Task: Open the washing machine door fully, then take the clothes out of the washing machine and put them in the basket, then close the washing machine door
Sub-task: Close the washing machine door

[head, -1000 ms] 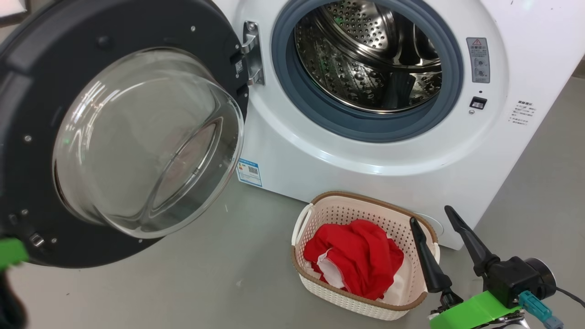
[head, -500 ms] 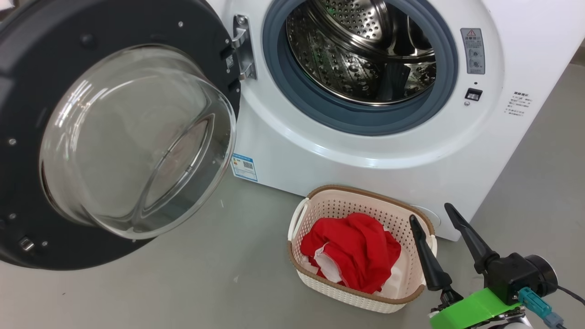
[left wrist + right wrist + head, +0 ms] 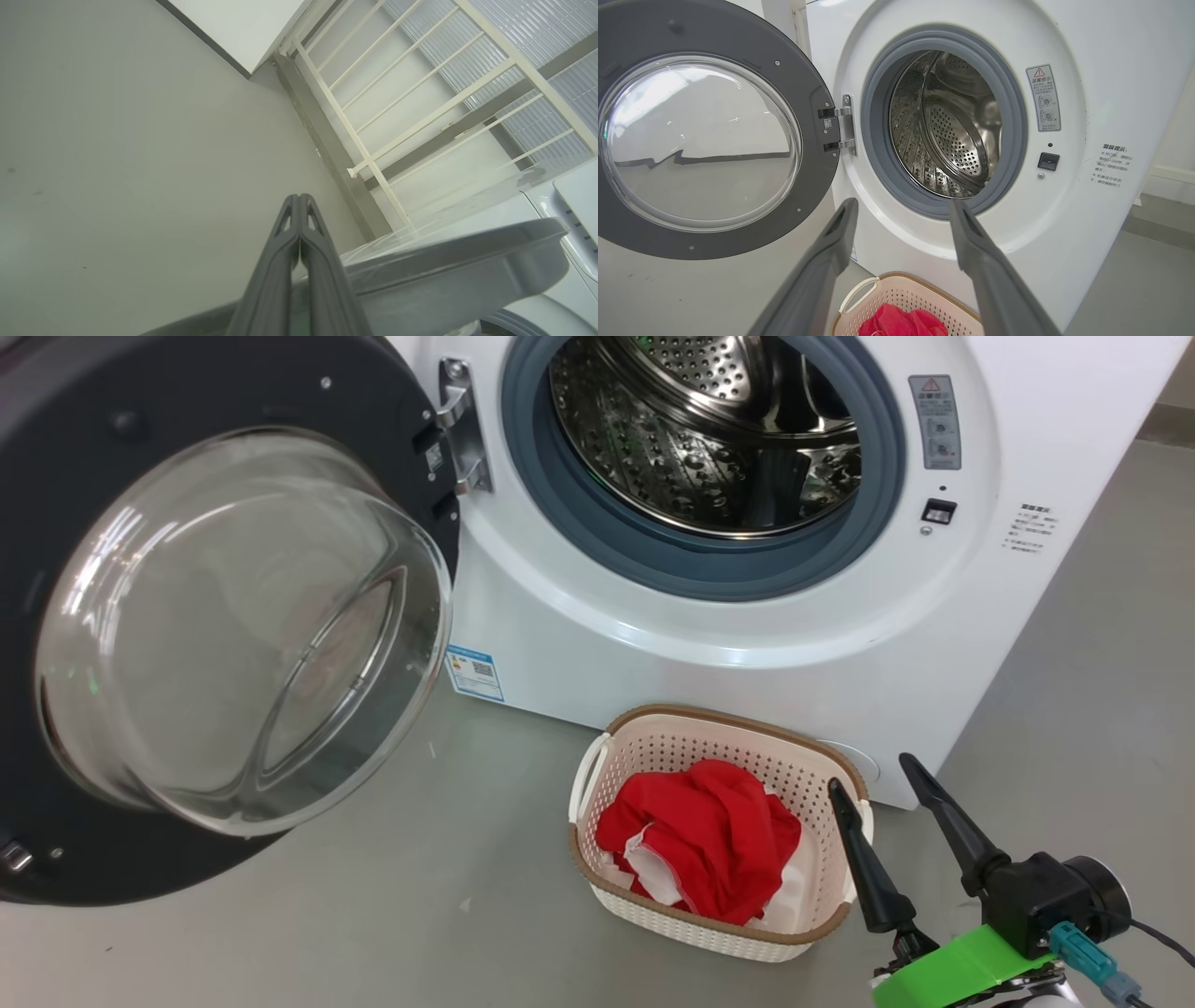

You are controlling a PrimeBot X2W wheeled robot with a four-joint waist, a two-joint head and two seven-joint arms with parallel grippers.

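Observation:
The washing machine door [image 3: 233,616] stands swung wide to the left, its glass bowl facing me. Inside the white washing machine [image 3: 709,635] the steel drum [image 3: 709,439] shows bare metal. On the floor in front stands the basket [image 3: 738,717], with the red clothes [image 3: 709,835] piled in it. My right gripper [image 3: 870,773] hovers open just right of the basket with nothing between its fingers. In the right wrist view that gripper [image 3: 903,204] points at the drum opening above the basket [image 3: 901,275]. My left gripper [image 3: 299,198] is shut on nothing, close to the door's grey edge [image 3: 444,270].
Grey floor [image 3: 420,915] spreads around the basket and under the open door. A white railing [image 3: 420,93] and a pale wall show beyond the door in the left wrist view. The door latch slot [image 3: 938,511] sits right of the drum opening.
The whole head picture has shifted left and up, so the camera moved. A green arm part at the lower left edge has left the picture. The door has swung a little further open; basket and right gripper look unmoved.

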